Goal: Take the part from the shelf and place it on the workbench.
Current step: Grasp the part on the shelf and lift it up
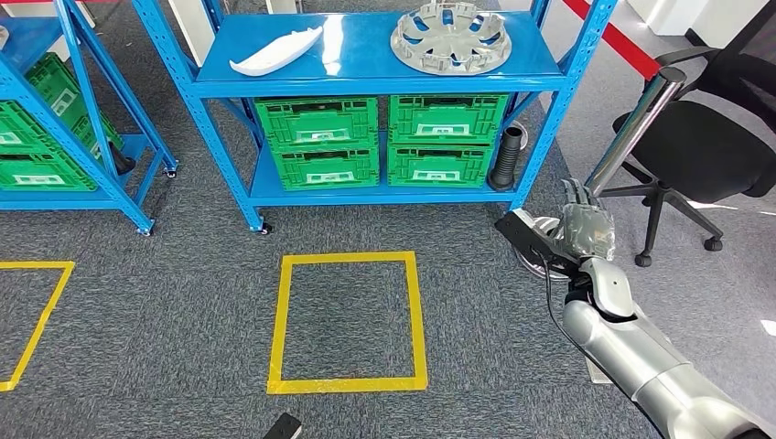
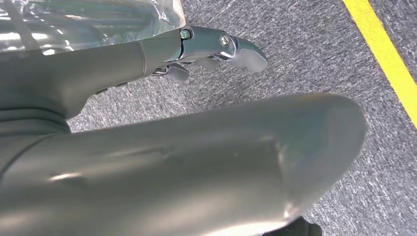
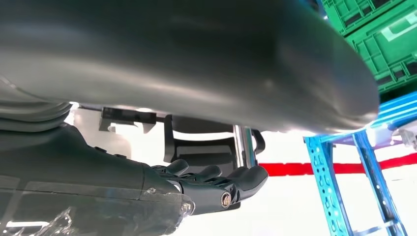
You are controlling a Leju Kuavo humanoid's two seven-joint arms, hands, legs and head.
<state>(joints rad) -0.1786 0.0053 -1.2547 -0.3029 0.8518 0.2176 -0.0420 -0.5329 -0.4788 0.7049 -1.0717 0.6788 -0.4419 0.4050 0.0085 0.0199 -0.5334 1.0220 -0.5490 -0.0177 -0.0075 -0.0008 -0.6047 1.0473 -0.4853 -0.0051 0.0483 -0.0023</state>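
Head view is showing the robot standing back from the blue shelf (image 1: 375, 69), with nothing lifted yet. Two candidate parts are lying on its top board: a white curved part (image 1: 274, 52) toward one side and a silver wheel cover (image 1: 451, 37) toward the other. Which one the task means, I cannot tell. Neither is being touched.

The right robot hand (image 1: 586, 224) is hanging raised beside the shelf's corner post, fingers pointing up and holding nothing; its wrist view is showing the fingers loosely apart with only air between them. The left robot hand (image 2: 216, 49) is hovering low over the carpet, fingers slightly curled and apart, gripping nothing.

So I am judging the job as barely begun: the reach, the grasp, the carry and the set-down are all remaining, and no tabletop is appearing yet.

Around the robot, grey carpet (image 1: 183, 302) is running underfoot with a yellow taped square (image 1: 350, 322) marked on it. Green crates (image 1: 377, 142) are filling the lower shelf, and a black office chair (image 1: 709, 137) is sitting off to the right.
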